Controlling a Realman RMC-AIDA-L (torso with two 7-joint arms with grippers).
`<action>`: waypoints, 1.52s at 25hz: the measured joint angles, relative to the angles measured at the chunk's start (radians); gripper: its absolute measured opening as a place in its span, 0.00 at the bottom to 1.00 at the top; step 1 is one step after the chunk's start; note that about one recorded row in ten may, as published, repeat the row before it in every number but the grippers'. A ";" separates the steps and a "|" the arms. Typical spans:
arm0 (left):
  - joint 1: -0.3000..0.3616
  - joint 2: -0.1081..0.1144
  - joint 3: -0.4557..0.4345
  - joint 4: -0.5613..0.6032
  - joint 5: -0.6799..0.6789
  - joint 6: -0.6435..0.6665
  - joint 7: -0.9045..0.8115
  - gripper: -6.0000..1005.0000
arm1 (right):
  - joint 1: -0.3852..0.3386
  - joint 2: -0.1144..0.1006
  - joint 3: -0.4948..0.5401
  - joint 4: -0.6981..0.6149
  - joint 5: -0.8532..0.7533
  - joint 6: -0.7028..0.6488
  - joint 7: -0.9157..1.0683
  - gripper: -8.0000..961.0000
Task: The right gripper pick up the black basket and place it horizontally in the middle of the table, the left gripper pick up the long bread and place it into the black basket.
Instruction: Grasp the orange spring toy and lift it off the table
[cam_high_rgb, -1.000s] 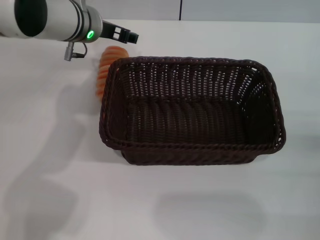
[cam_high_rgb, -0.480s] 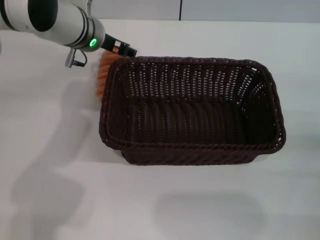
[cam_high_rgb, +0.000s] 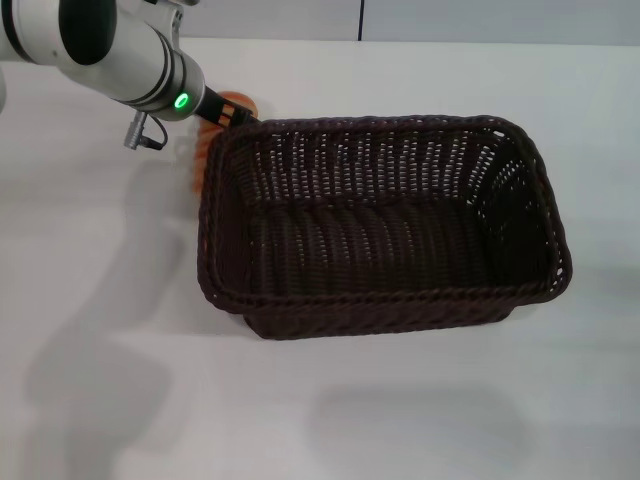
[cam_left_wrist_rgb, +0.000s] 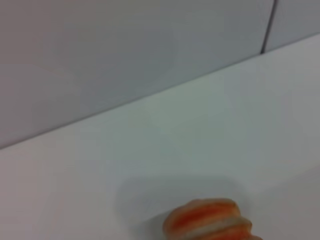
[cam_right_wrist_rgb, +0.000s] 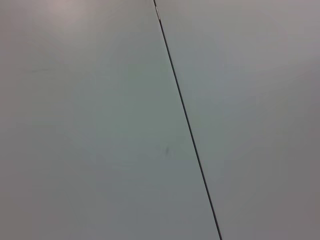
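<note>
left gripper (cam_high_rgb: 232, 111) over long bread (cam_high_rgb: 212, 140) beside black basket (cam_high_rgb: 380, 225); finger state unclear. bread looks light, ridged, rounded: grab mid-length across narrow width.

We are looking at a bare test bench, likely a robotics lab: plain white surface (cam_high_rgb: 420, 420), grey panelled wall (cam_right_wrist_rgb: 100, 125) with one dark seam (cam_right_wrist_rgb: 185, 120) running behind it, white robot arm (cam_high_rgb: 100, 45) showing a green light (cam_high_rgb: 181, 100).
</note>
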 joint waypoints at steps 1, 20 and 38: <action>0.000 -0.001 0.002 -0.005 0.001 -0.009 -0.002 0.81 | 0.000 0.000 0.000 0.000 0.000 0.000 0.000 0.85; 0.002 -0.005 0.025 0.001 0.007 -0.022 0.034 0.77 | -0.007 -0.002 -0.008 -0.001 -0.011 -0.018 0.012 0.85; 0.117 -0.004 0.128 -0.308 0.010 -0.003 0.142 0.55 | -0.019 -0.002 -0.009 -0.002 -0.012 -0.045 0.022 0.85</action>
